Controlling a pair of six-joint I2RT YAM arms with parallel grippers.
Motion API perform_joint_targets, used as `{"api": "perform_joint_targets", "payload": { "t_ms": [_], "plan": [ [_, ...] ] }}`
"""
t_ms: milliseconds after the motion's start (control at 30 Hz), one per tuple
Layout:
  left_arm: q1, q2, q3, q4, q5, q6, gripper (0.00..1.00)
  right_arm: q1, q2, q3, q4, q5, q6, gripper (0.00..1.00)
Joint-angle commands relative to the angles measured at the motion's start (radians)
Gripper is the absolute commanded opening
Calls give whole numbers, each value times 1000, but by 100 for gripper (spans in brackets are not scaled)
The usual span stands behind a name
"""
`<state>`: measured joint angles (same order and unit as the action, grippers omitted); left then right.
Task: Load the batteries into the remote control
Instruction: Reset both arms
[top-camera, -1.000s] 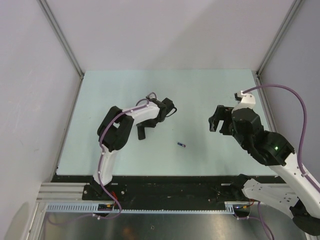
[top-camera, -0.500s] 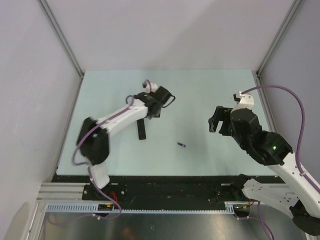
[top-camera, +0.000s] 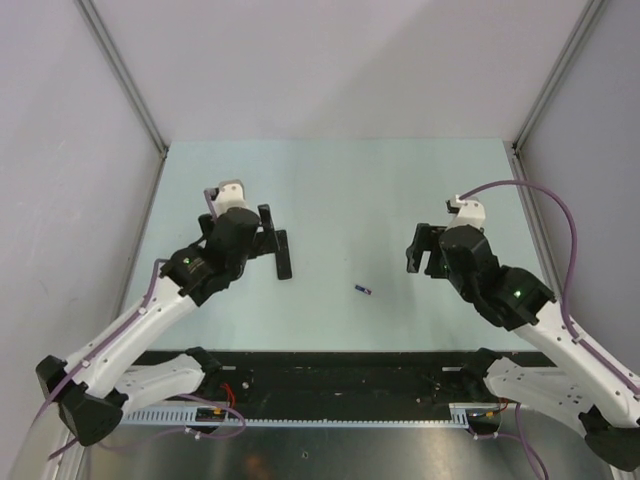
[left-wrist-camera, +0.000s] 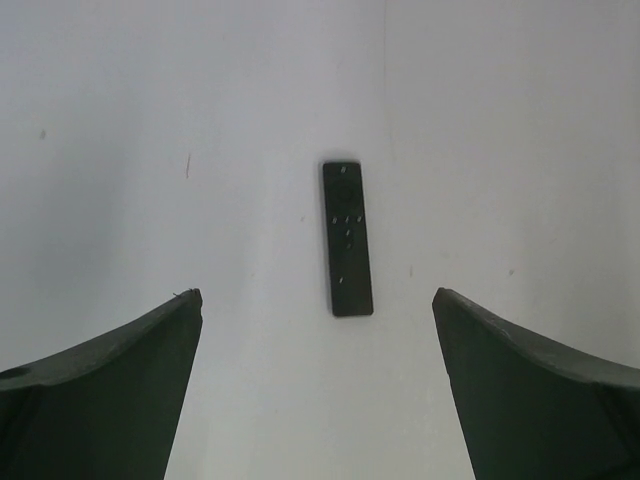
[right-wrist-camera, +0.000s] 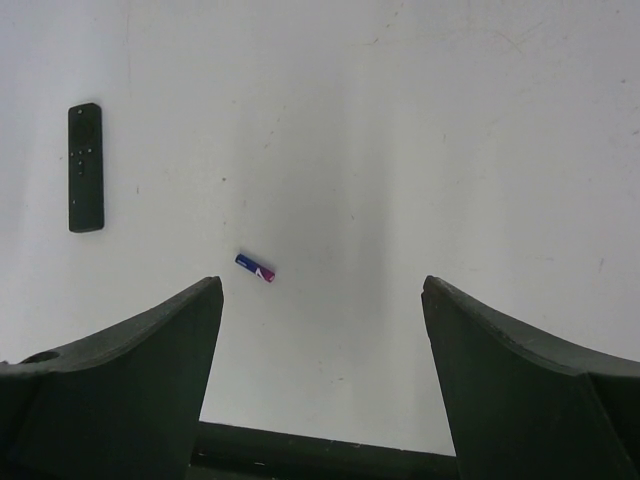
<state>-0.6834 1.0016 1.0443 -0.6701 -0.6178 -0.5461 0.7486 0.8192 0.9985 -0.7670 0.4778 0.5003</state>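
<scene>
Left wrist view: remote control (left-wrist-camera: 347, 238) lies buttons-up at frame centre on the bench (left-wrist-camera: 150, 100), both the left hand (left-wrist-camera: 315, 300) and right hand (right-wrist-camera: 320, 285) wide and empty; light, stiff, probably slick, it wants pinching across its long edges.

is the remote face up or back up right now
Face up: the slim black rectangular remote control lies flat with its buttons showing; no battery recess visible.
</scene>
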Motion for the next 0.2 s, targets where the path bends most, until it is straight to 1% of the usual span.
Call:
{"api": "perform_joint_targets", "payload": {
  "t_ms": [0,100,167],
  "plan": [
    [62,-40,-85,52,116,9,100,-5,38,-15,110,-11,7,86],
    [94,-87,-128,81,190,28,100,-5,77,-15,141,-22,9,85],
    [114,-125,-139,83,207,11,100,-5,90,-15,172,-42,14,85]
  ]
}}
